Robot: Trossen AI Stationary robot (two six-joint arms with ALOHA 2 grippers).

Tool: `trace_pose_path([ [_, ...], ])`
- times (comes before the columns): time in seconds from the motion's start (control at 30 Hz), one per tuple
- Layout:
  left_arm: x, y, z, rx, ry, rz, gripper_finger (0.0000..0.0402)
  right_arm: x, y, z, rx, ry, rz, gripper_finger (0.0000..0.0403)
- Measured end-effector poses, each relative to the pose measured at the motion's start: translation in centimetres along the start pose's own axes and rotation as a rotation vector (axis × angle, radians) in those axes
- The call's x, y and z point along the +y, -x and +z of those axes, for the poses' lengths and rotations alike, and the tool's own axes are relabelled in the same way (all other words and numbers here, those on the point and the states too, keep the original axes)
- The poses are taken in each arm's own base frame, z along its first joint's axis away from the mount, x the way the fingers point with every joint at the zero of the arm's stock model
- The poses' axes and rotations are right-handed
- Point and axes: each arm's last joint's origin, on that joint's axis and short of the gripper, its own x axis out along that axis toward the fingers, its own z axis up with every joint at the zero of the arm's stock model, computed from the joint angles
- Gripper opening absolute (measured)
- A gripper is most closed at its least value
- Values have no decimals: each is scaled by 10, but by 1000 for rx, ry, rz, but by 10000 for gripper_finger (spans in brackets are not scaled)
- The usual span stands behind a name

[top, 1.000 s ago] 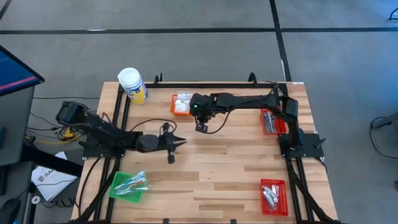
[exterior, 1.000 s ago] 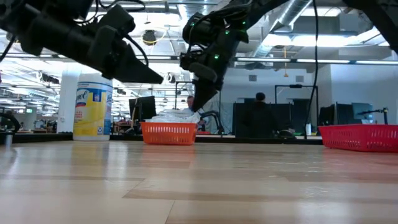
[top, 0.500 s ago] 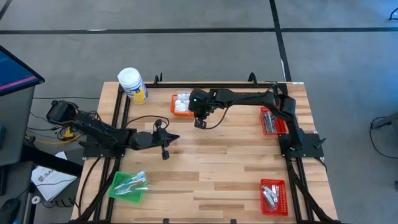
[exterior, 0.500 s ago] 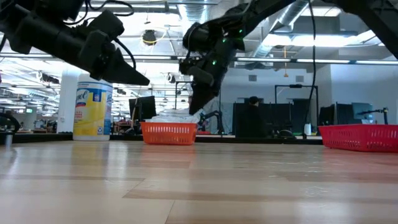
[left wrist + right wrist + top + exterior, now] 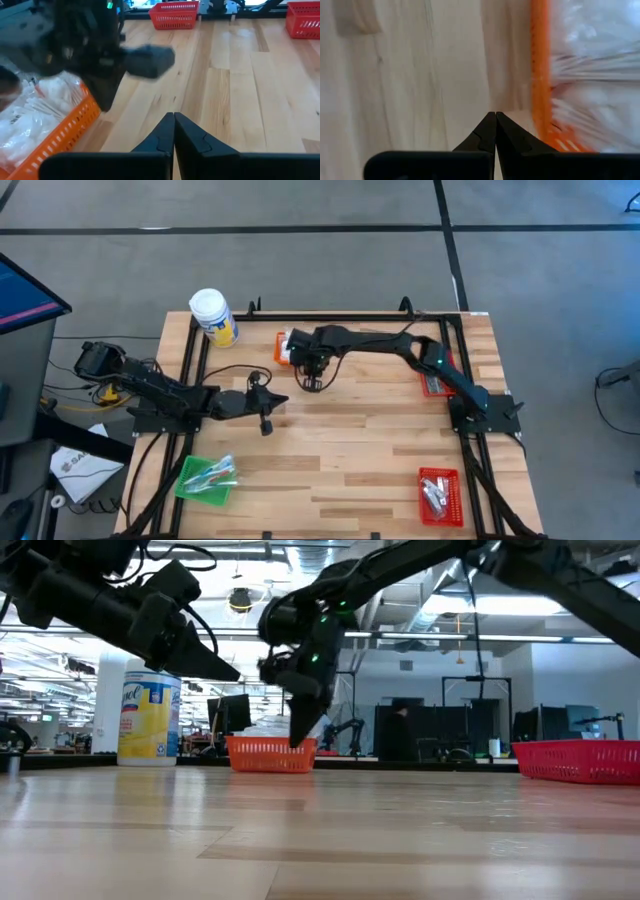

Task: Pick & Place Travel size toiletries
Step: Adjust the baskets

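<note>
Green basket: near-left corner, well apart from both grippers; clear-wrapped sticks inside
Left gripper: waiting mid-table; jaws pressed together, nothing between them
Orange basket: just beside the right jaws; white packets heaped inside
Right gripper: over bare wood at the basket's near rim; jaws closed tight, empty
Step in hand, by judgement: reach for a packet; part the jaws before crossing the rim; descend on one packet only, clear of the mesh
Red baskets: far right, well apart from the jaws; silvery sachets inside

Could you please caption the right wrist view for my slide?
Shut right gripper above bare wood, beside the orange basket of clear-wrapped toiletries.
</note>
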Motion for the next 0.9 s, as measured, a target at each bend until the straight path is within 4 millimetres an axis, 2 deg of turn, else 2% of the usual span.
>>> trace_pose_path([
  [0.2,0,0,0,2,1,-2,0,-2,-17,10,33,-11,-93,0],
  [0.67,0,0,0,3,1,0,0,-29,-9,16,-68,-135,-186,0],
  [0.9,0,0,0,3,1,0,0,-32,-11,21,-116,-141,-199,0],
])
